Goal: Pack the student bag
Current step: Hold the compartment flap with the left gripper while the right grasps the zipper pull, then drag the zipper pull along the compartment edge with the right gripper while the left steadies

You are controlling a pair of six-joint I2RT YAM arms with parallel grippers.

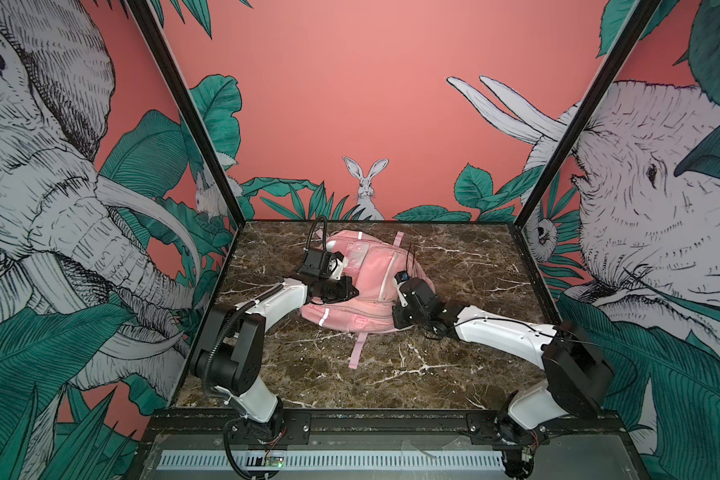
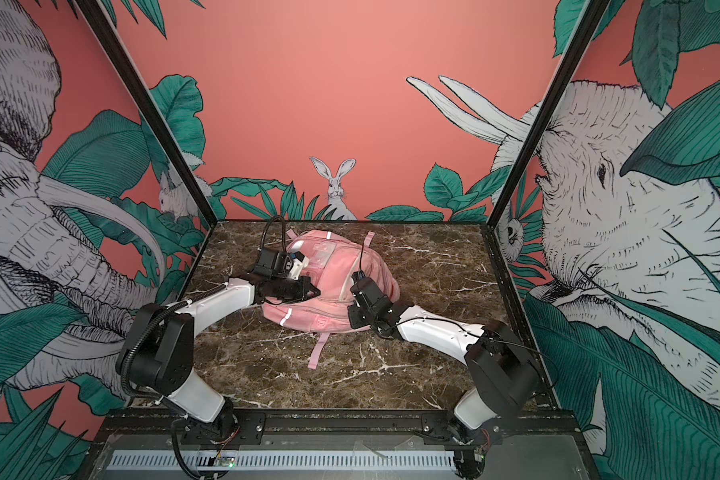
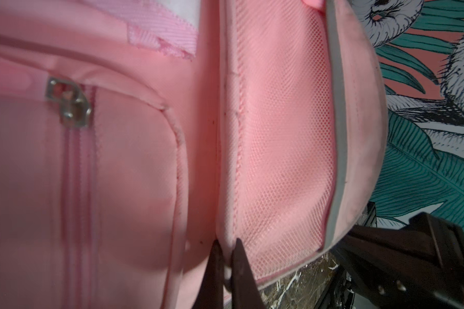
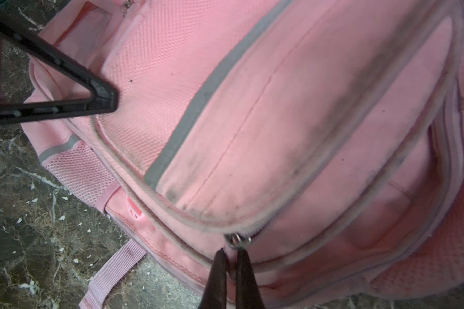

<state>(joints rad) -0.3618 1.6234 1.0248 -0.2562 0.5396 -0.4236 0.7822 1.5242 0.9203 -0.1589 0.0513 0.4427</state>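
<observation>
The large soft pink fabric student bag (image 1: 362,274) lies flat on the dark marble tabletop (image 1: 391,365), with the left tool (image 3: 227,263) pinching its pale piped pocket seam (image 3: 228,160) and the right tool (image 4: 232,260) apparently pinching its metal zip pull (image 4: 236,240); no loose items show beside it, so probably only zipping remains.
</observation>
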